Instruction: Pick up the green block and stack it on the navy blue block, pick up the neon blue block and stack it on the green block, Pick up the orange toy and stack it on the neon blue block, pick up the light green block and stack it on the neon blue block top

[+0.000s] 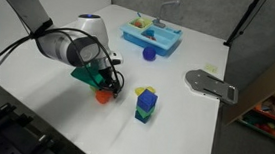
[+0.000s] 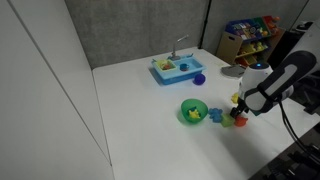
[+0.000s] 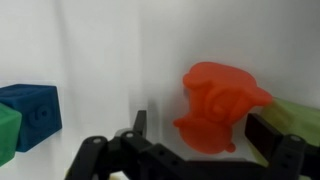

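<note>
Claw (image 3: 200,135): spread wide, empty, one finger on each side of orange toy (image 3: 220,103).
Orange toy: rounded, lumpy, orange-red; resting on tabletop (image 1: 193,132), not yet lifted.
Stack (image 1: 146,104) near: neon blue block (image 1: 146,101) over green block (image 1: 144,112); bottom layer dark blue.
Judged: first two stackings done.
Left: toy, light green block (image 3: 300,112).

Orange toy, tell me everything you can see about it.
The orange toy is a rounded, lumpy orange-red figure, smooth and plastic-looking. It sits on the white table, in the gap between the fingers of the open gripper. Whether either finger touches it cannot be told.
</note>
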Robot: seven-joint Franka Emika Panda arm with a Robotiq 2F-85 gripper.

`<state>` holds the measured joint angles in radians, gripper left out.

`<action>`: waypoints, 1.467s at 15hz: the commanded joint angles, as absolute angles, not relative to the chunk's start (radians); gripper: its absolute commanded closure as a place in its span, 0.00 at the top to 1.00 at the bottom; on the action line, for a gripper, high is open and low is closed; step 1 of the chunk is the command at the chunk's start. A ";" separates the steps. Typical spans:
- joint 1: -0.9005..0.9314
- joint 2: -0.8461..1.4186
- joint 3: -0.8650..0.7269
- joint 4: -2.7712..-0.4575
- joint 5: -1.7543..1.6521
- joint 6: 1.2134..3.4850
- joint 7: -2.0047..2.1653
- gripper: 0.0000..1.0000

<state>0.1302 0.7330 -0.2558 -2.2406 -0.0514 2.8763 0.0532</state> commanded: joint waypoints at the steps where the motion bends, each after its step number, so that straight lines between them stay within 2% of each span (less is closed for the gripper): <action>1: 0.140 0.739 -0.259 -2.270 -0.076 2.851 0.093 0.74; 5: 0.124 0.741 -0.249 -2.276 -0.076 2.840 0.083 0.42; 10: 0.113 0.688 -0.245 -2.299 -0.079 2.835 0.076 0.06; 11: 0.110 0.677 -0.245 -2.304 -0.079 2.835 0.075 0.02; 14: 0.105 0.642 -0.256 -2.325 -0.082 2.838 0.075 0.00; 16: 0.105 0.618 -0.267 -2.337 -0.085 2.839 0.076 0.04; 22: 0.114 0.541 -0.306 -2.351 -0.112 2.830 0.083 0.03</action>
